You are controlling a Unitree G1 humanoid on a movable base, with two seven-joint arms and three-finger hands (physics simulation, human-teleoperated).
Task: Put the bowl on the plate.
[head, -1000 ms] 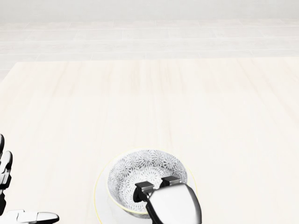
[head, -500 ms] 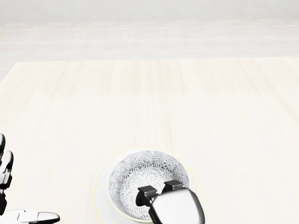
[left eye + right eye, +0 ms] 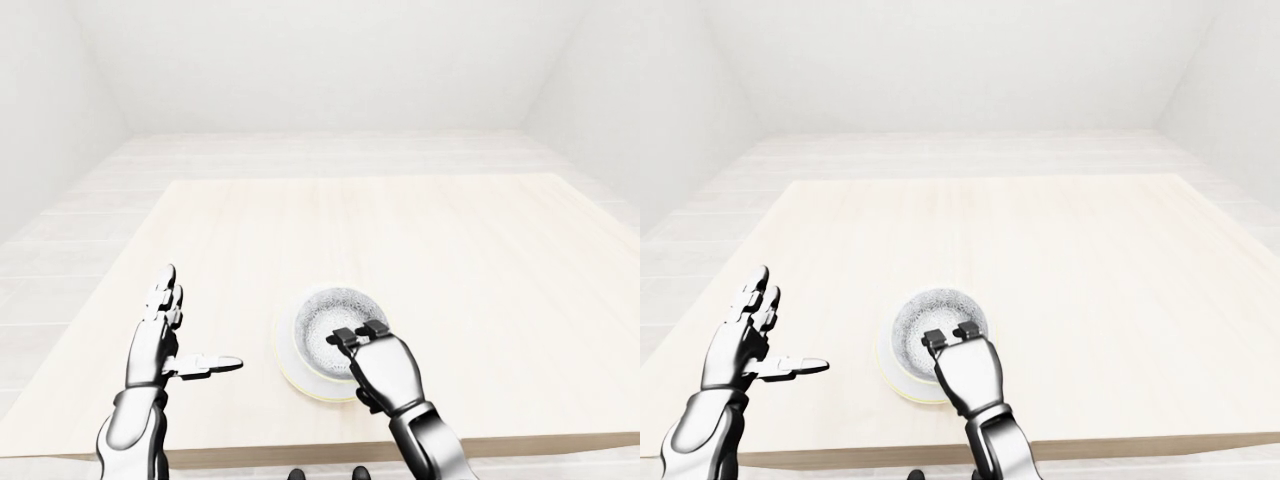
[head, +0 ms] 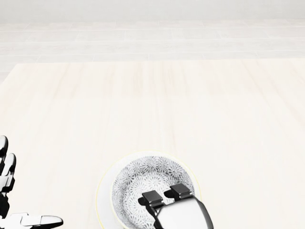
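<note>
The bowl point(image 4: 141, 182), white with a grey flower pattern inside, rests within the white plate point(image 4: 102, 191), whose thin yellowish rim rings it. Both lie near the bottom of the head view. My right hand point(image 4: 167, 194) grips the bowl's near rim, with two dark fingertips point(image 4: 151, 197) hooked inside; the thumb shows below the rim. My left hand point(image 3: 192, 335) hovers left of the plate, apart from it, fingers spread and thumb pointing toward the plate, holding nothing.
A light wooden table point(image 3: 400, 230) carries the plate; its near edge point(image 3: 300, 448) runs along the bottom of the eye views. Pale tiled floor and white walls surround it. No other objects show.
The bowl's near rim and my right hand have sunk slightly toward the bottom of the head view. The left hand has shifted only slightly.
</note>
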